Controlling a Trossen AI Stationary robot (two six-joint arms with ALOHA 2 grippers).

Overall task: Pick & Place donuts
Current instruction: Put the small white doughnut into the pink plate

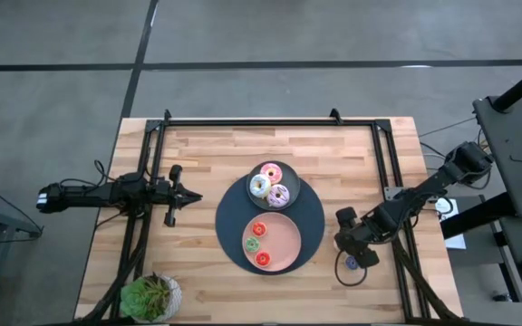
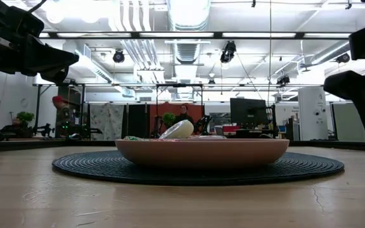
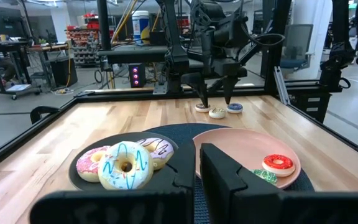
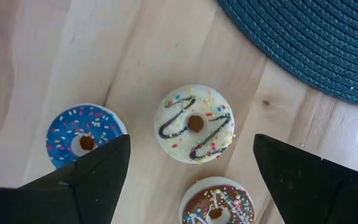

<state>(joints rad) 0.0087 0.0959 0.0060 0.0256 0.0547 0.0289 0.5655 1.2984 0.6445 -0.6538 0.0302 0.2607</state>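
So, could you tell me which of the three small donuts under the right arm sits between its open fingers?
The white donut with dark drizzle, centred in the right gripper; the blue donut and brown donut lie off to either side.

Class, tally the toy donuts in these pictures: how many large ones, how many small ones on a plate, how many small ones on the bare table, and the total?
Large donuts on the grey plate: 3
Small donuts on the pink plate: 3
Small donuts on the table: 3
Total: 9
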